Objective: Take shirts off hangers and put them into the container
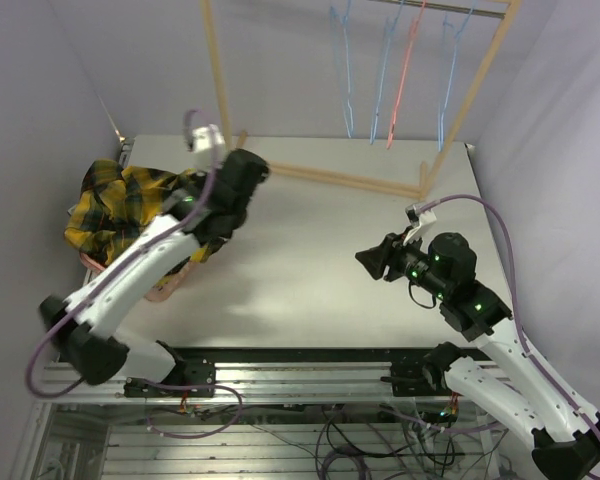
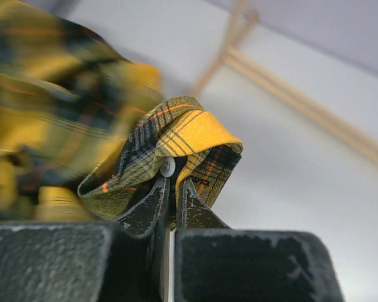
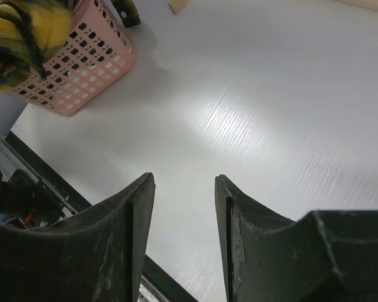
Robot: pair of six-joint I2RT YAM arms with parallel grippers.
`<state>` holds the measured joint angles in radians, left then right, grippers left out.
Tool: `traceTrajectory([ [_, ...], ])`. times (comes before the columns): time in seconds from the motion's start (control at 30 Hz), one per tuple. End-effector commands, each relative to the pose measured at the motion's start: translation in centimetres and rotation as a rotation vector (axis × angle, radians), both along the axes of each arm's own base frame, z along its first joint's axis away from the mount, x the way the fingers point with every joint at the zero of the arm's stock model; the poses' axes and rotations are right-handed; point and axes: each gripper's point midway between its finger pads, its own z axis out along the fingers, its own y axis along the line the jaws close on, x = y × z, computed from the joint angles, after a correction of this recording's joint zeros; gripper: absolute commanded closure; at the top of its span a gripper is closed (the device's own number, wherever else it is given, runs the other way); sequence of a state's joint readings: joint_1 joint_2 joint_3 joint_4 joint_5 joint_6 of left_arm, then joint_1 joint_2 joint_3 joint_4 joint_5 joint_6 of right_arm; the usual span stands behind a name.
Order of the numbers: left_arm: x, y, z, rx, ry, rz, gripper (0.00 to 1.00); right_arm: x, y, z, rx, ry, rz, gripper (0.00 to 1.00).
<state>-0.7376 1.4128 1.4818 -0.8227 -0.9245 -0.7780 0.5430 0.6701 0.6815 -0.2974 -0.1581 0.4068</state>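
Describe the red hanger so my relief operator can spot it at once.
Find the light wooden rack at the far edge of the table. Of four bare wire hangers on it, the pink-red hanger is third from the left. Its neighbours are light blue hangers.

Woven plaid cloth shirt (image 2: 189,135); perforated plastic basket (image 3: 82,69); smooth, slightly glossy table (image 3: 252,113)

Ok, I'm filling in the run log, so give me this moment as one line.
left gripper: shut on yellow shirt | right gripper: open, empty | yellow shirt: over basket | hangers: bare
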Motion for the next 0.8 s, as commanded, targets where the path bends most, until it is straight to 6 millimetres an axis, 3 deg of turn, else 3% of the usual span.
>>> traceTrajectory([
  [0.0, -2.9, 8.8, 4.2, 0.092, -0.044, 0.16, 0.93, 0.2, 0.2, 0.4, 0.007, -0.023, 0.011, 0.56],
  [0.1, -4.1, 14.5, 3.8, 0.114, -0.026, 0.312, 0.93, 0.4, 0.5, 0.4, 0.01, -0.018, 0.02, 0.56],
  [0.17, -4.5, 17.3, 2.4, 0.105, 0.011, 0.367, 0.93, 0.4, 0.7, 0.4, 0.011, -0.017, 0.025, 0.56],
  [0.33, -4.2, 20.1, -4.0, 0.019, 0.157, 0.403, 0.92, 0.6, 0.9, 0.6, 0.012, -0.019, 0.034, 0.56],
  [0.5, -3.3, 19.6, -13.5, -0.101, 0.367, 0.343, 0.92, 0.6, 0.7, 0.6, 0.009, -0.019, 0.026, 0.56],
  [0.6, -3.9, 18.9, -19.2, -0.211, 0.501, 0.313, 0.9, 0.6, 0.6, 0.5, 0.004, -0.015, 0.02, 0.56],
  [0.77, -4.5, 17.0, -23.3, -0.339, 0.569, 0.276, 0.78, 0.5, 0.5, 0.4, 0.005, -0.01, 0.014, 0.56],
])
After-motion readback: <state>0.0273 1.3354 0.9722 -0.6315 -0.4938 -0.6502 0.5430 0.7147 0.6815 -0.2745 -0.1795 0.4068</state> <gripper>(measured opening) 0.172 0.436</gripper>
